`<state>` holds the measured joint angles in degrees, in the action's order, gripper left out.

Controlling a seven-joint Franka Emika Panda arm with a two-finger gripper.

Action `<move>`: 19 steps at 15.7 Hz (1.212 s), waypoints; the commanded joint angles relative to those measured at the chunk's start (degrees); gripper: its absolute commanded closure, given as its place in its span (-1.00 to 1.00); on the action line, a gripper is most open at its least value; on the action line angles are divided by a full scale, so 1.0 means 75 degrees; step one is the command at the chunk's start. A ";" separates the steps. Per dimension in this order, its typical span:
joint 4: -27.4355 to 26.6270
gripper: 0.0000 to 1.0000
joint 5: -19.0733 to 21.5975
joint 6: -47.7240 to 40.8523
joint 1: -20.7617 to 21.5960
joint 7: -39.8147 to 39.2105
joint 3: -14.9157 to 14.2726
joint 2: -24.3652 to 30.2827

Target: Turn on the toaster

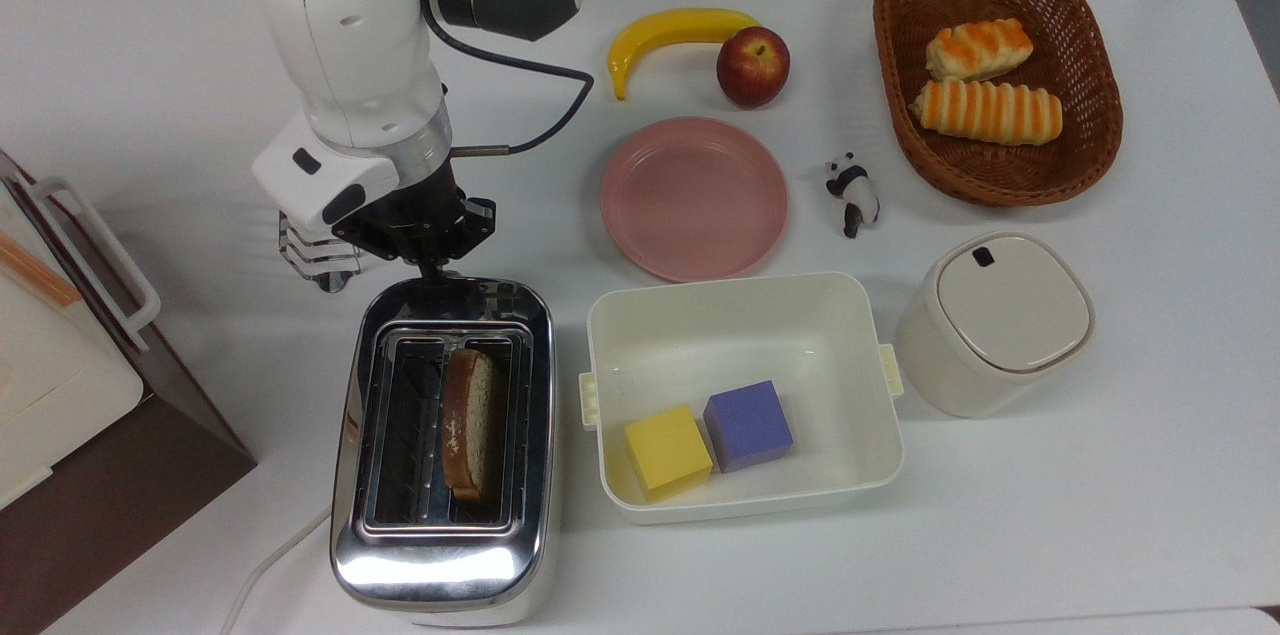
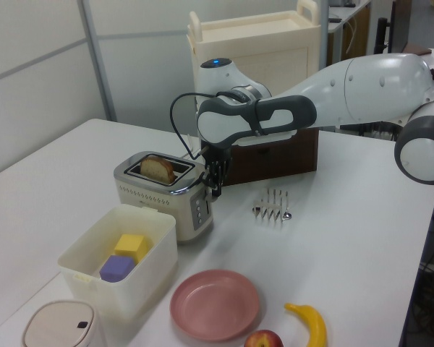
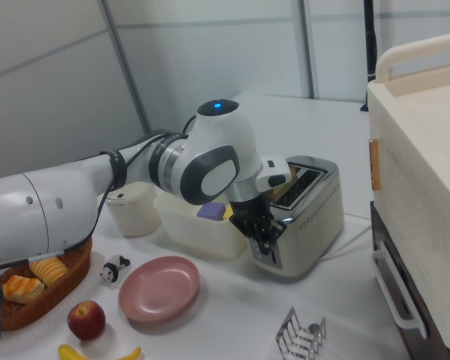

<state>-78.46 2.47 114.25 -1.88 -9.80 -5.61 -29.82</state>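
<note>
The arm reached down from the upper left of the top view, its wrist pointing straight at the tabletop (image 1: 1100,515). The tool (image 1: 432,265) had its fingers pressed together, touching the lever end of the toaster (image 1: 443,445), low and left of centre, a bread slice (image 1: 467,422) in one slot.

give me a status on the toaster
End effector at toaster's lever end, pressing down. Bread still sticking up from slot. Nothing in the way.
</note>
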 commanded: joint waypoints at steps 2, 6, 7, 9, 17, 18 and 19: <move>-0.0051 1.00 0.0093 0.0200 0.0086 0.0017 -0.0025 -0.0184; -0.0320 1.00 0.0069 0.0820 0.0098 -0.0006 -0.0025 -0.0313; -0.0332 1.00 0.0058 0.0856 0.0098 -0.0006 -0.0025 -0.0418; -0.0344 1.00 0.0034 0.0868 0.0109 -0.0041 -0.0013 -0.0559; -0.0356 1.00 -0.0001 0.0868 0.0145 -0.0053 -0.0025 -0.0771; -0.0344 1.00 -0.0001 0.0856 0.0145 -0.0053 -0.0025 -0.0759; -0.0309 1.00 0.0011 0.0856 0.0145 -0.0030 -0.0025 -0.0736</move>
<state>-79.80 2.39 118.32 -1.69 -9.82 -5.56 -33.16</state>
